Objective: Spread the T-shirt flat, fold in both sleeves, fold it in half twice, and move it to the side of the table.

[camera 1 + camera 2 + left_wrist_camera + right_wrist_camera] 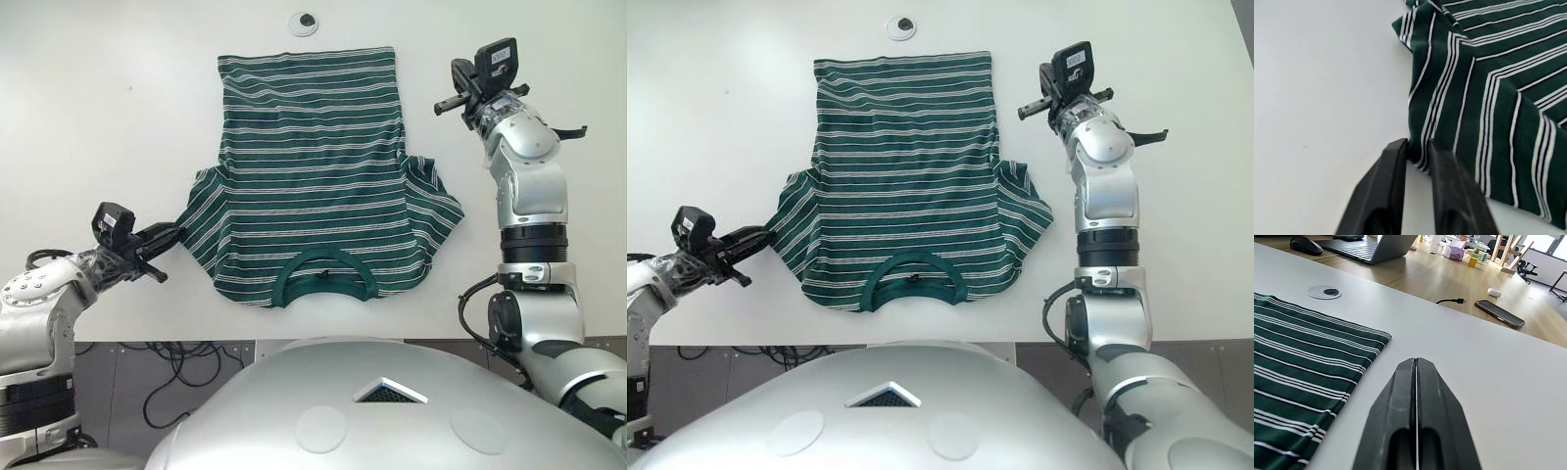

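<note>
T-shirt (309,176) judged soft, light, limp. Sleeve hem (1419,125) at 8 o'clock, the best hold, is pinched by left gripper (1418,147); right gripper (1416,363), 2 o'clock, is closed, empty.

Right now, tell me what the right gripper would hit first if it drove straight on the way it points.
Nothing stands in its line: the right gripper points over bare table, beside the T-shirt. Angled downward, it would probably meet the tabletop first; depth is unclear.
</note>
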